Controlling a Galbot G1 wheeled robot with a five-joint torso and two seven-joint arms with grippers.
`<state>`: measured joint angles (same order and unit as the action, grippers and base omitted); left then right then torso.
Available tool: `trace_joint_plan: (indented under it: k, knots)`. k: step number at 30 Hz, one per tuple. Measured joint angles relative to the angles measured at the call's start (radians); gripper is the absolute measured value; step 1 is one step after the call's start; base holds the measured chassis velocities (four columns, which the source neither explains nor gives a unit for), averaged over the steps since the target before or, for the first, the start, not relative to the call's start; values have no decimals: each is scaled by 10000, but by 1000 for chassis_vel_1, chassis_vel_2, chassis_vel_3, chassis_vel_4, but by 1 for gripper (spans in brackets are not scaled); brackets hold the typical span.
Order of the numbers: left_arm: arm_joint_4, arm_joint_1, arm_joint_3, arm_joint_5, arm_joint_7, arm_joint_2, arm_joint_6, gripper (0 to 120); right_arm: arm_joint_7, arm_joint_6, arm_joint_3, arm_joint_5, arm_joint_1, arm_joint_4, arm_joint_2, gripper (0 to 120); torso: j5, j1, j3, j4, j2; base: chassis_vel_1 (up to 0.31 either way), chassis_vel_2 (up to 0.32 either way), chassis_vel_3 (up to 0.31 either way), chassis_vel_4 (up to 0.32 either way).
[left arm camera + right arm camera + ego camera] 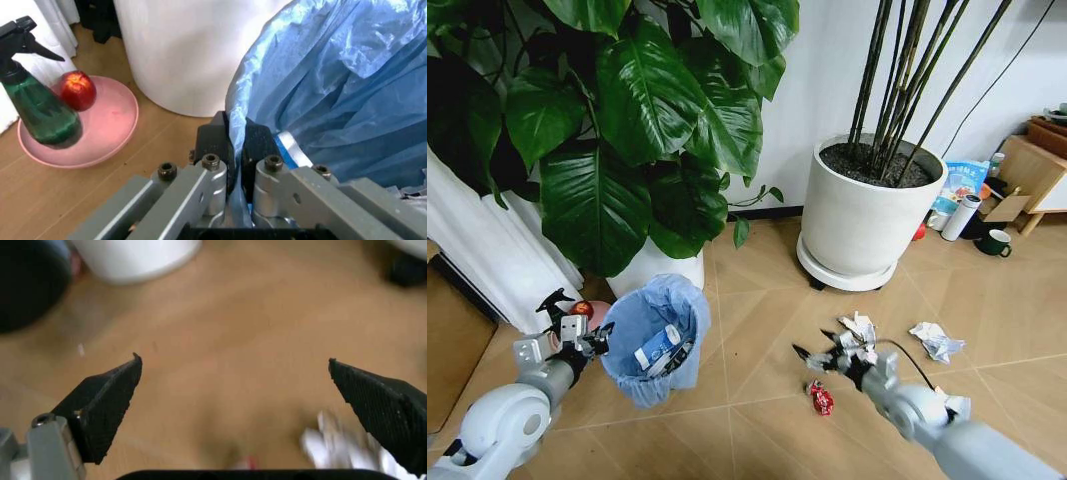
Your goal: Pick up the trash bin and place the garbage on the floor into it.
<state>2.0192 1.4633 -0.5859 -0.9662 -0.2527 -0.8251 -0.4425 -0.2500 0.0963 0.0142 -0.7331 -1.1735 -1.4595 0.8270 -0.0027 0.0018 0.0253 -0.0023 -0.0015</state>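
Clamped on the rim of the trash bin (656,338), the left gripper (595,340) was seen with its fingers (213,141) closed tight over the bin's edge and the light-blue bag (333,85) lining it, one finger outside the rim and the other inside. The bin was held just in front of the large white plant pot (656,268) carrying the broad-leaved plant, and appeared tilted, with its mouth turned toward the right arm. Inside the bin a small blue-white carton (656,347) was visible against the liner. On the far side of the bin from the right arm, a pink plate (110,130) lay on the floor (757,300), with a red apple (77,89) and a green spray bottle (39,112) standing on it.

The right gripper (818,358) was held above the floor, well apart from the bin, with its fingers (107,400) spread wide and nothing between them. A red crushed wrapper (821,398) lay on the floor just below that gripper, on the side nearer the robot. Crumpled white paper wads (859,328) lay close beside the gripper, away from the bin, and another crumpled wad (935,340) lay farther still from the bin. Behind these, a second white pot (867,215) holding tall dark stems stood by the wall, with a dark mug (996,243) and a white upright bottle (962,217) just beyond it.
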Motion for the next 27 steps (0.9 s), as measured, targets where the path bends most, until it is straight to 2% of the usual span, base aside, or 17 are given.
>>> trace_joint_plan:
  k: [8, 21, 22, 24, 27]
  knots:
    - [-48, -11, 13, 7, -46, -1, -17, 0, -268, 68, -441, 899, -750, 773, 570, 100, -4, 0, 0, 1, 0, 0, 0, 0, 0]
    - [-101, -93, 16, -84, -111, 47, -51, 0, -388, 214, 323, 1137, 273, 2135, 997, 99, -5, 0, 1, 1, 0, 0, 0, 0, 0]
    - [-108, -95, 13, -87, -111, 51, -51, 0, -406, 214, 382, 1130, 332, 2202, 1018, 93, -4, 0, 1, 1, 0, 0, 0, 0, 0]
    - [-113, -97, 9, -89, -111, 55, -51, 0, -426, 214, 441, 1124, 392, 2272, 1042, 90, -5, 0, 1, 1, 0, 0, 0, 0, 0]
    - [-138, -111, -20, -113, -117, 70, -53, 0, -569, 167, 675, 1049, 671, 2574, 1154, 75, -3, 0, 1, 2, 0, 0, 0, 0, 0]
